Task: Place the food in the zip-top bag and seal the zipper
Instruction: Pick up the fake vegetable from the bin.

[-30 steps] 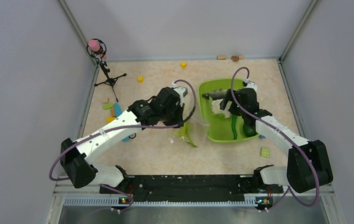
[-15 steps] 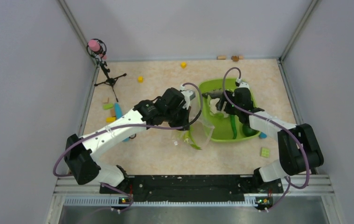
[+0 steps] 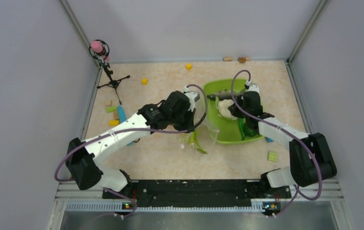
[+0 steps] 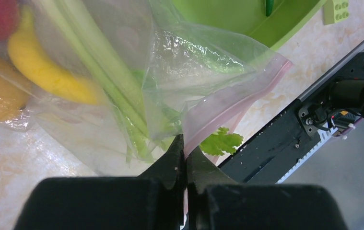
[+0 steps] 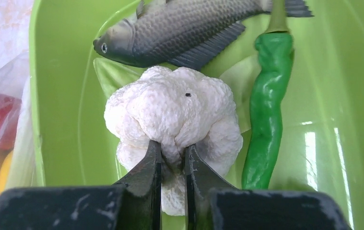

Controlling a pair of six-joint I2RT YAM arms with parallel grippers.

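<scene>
The zip-top bag [image 3: 207, 128] is lying crumpled near the middle of the counter, just beside the left rim of the lime-green tray [image 3: 231, 135], which is sitting toward the right edge. The left gripper [image 3: 191, 128] is reaching onto the bag, and the right gripper [image 3: 231, 108] is hanging over the tray with the cauliflower [image 3: 224, 109]. From the left wrist, the jaws are pressing shut on the bag's edge by the zipper [image 4: 240, 101], while a banana [image 4: 45, 72] and celery stalks [image 4: 117, 96] are showing through the plastic. From the right wrist, the jaws are squeezing a narrow fold of the cauliflower, with a fish [image 5: 184, 28] and a green pepper [image 5: 266, 115] lying beside it. So thin a pinch is risking a drop short of the mouth, and the mouth, held on one side only, is likely sagging closed.
</scene>
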